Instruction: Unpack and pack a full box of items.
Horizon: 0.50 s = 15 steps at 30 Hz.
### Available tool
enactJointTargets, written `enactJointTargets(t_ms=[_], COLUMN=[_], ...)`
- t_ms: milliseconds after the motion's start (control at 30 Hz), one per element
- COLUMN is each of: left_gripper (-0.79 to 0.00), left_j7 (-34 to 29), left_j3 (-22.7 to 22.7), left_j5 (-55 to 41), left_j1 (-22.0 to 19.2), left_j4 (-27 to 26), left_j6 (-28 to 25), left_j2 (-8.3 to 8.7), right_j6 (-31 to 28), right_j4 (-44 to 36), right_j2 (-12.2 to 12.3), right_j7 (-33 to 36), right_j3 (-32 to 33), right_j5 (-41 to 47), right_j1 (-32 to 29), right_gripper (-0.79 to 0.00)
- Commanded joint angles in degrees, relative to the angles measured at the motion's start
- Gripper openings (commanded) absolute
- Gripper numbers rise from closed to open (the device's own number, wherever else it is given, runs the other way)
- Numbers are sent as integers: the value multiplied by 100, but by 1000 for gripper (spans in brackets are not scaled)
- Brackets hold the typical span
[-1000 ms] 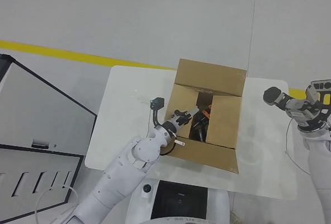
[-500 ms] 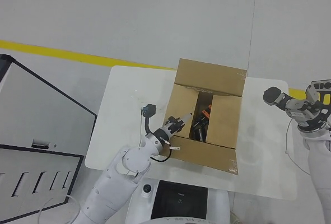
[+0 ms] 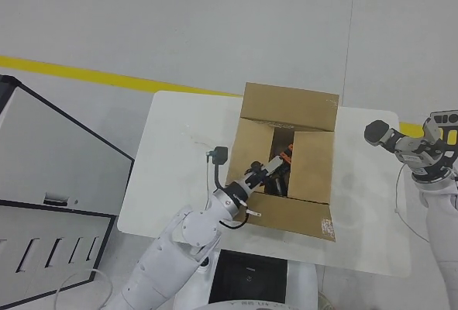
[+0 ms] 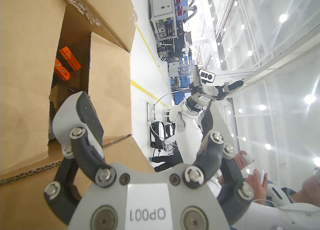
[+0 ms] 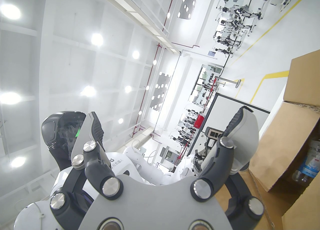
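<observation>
The open cardboard box (image 3: 310,167) sits on the table (image 3: 174,155), orange parts (image 4: 66,63) showing in its narrow opening. Your left gripper (image 3: 266,169) hangs at that opening, spread wide, empty. Draw it back to the left, clearing the cardboard edges. Your right gripper (image 3: 380,133), also wide, hovers well apart.

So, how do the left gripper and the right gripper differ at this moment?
The left gripper is at the opening of the box; the right gripper is near the right edge of the table, apart from the box. The left gripper's fingers are close to the box's flaps; the right gripper's fingers have nothing near them. Both have open fingers and hold nothing.
</observation>
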Motion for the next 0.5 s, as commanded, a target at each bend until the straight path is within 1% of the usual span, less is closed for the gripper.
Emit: enactJointTargets(t_ms=[0,100,167,267,367,467], left_gripper=[0,0,0,0,0,0], left_j7=[-37,-81,-100,-157,-286,-393], left_j3=[-134,-340,-573,-977,-1410,-1776], left_j5=[49,260,288,236,-114,-426], left_j1=[39,134,230,510,864,1215], left_j4=[-126,-323,-547,-992,-1441,-1794], left_j6=[-16,-14,6,-15,-12,-45], left_j2=[26,74,112,178,235,279], right_j6=[0,0,0,1,79,-112], right_j4=[0,0,0,-11,-35,376], right_j2=[0,0,0,0,-12,-54], right_j7=[0,0,0,-36,-400,-678], right_j3=[0,0,0,3,-33,-233], right_j5=[0,0,0,-31,-308,-664], right_j1=[0,0,0,0,109,410], right_gripper=[0,0,0,0,0,0])
